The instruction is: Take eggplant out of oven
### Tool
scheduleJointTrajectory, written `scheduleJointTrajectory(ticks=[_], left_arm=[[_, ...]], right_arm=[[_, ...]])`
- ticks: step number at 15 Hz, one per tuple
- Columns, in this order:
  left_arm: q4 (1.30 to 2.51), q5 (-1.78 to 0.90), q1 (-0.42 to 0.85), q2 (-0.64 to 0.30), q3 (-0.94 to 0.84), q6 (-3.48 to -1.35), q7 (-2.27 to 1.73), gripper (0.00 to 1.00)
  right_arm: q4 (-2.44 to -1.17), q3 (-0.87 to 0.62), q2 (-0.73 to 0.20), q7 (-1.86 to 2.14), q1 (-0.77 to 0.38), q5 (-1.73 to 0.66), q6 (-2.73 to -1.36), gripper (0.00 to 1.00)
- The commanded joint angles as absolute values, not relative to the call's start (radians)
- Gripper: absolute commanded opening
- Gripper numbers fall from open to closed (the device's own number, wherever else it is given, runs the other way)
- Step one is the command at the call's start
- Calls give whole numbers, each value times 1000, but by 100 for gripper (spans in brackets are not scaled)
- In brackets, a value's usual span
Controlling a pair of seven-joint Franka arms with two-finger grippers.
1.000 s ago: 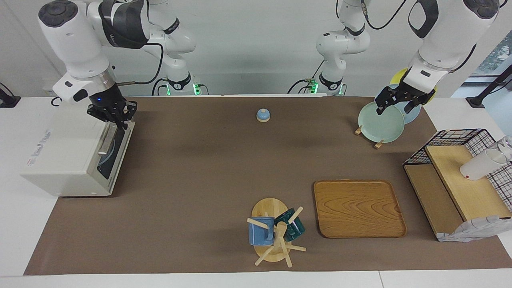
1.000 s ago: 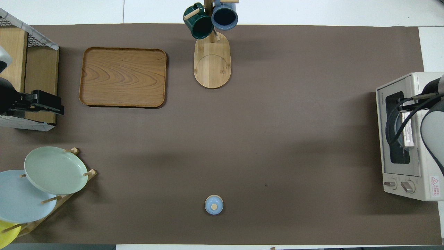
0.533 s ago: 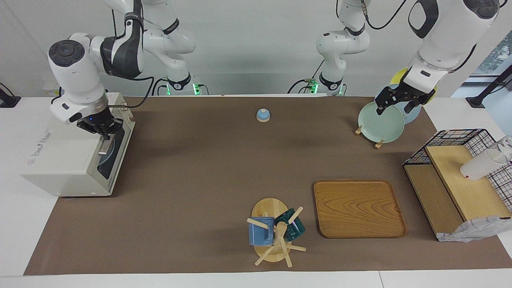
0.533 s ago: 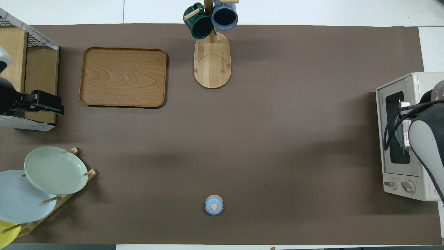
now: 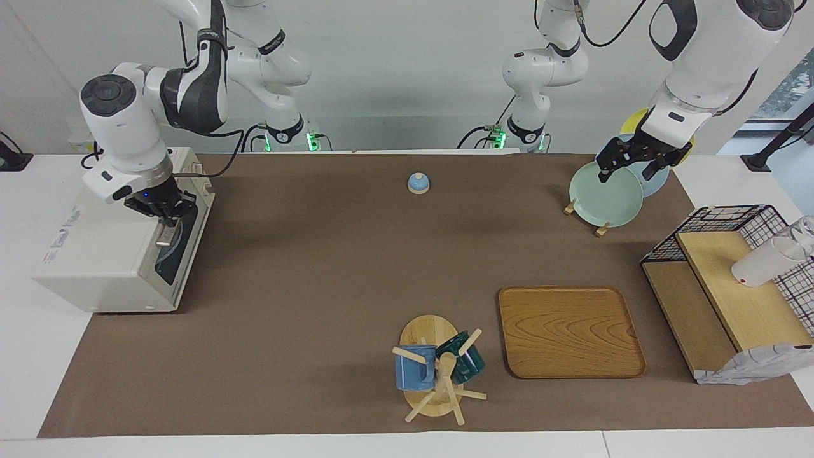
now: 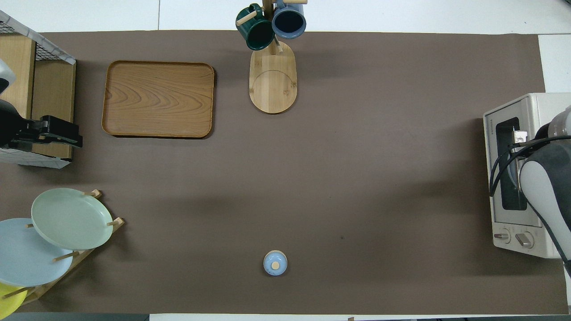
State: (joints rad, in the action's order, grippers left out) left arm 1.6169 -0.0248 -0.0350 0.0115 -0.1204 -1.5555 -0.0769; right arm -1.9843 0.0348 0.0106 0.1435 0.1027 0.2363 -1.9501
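The cream-white oven (image 5: 102, 254) stands at the right arm's end of the table, its dark glass door (image 5: 173, 251) closed; it also shows in the overhead view (image 6: 535, 100). The eggplant is hidden. My right gripper (image 5: 166, 215) is down at the top of the door, on the end of the metal bar handle (image 5: 164, 236) nearer to the robots. In the overhead view its own arm covers it. My left gripper (image 5: 628, 170) waits open and empty in the air beside the plate rack (image 5: 601, 226); it also shows in the overhead view (image 6: 67, 136).
A small blue lid (image 5: 418, 183) lies near the robots at mid-table. A mug tree (image 5: 439, 372) and a wooden tray (image 5: 570, 331) lie farther out. A black wire basket shelf (image 5: 731, 219) with a white cup (image 5: 763, 264) stands at the left arm's end.
My right arm has swung down and back over the oven, and its gripper has settled lower onto the door handle. The left arm has not moved. The door stays closed.
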Motion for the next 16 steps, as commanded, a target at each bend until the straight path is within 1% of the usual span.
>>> scheduleJointTrajectory(ticks=[1,6,8,10,13,16], left_arm=[[1608,-11,-46,8,-127,-1545,-72,100],[1608,-9,-46,8,-127,-1545,-72,100],[1608,-11,-46,8,-127,-1545,-72,100],[1608,-11,-46,8,-126,-1545,-72,100],[1608,-11,-46,8,-127,-1545,-72,100],[1608,-9,-46,8,-127,-1545,-72,100]], right_arm=[[-2048,23,25,129,115,239,-2005,0],[-2059,18,5,90,103,238,-2060,0],[-2063,17,-20,89,101,200,-2094,0],[-2065,18,-37,71,55,164,-2111,0],[-2066,18,-52,14,25,140,-2118,0],[-2092,18,-52,11,5,123,-2169,0]])
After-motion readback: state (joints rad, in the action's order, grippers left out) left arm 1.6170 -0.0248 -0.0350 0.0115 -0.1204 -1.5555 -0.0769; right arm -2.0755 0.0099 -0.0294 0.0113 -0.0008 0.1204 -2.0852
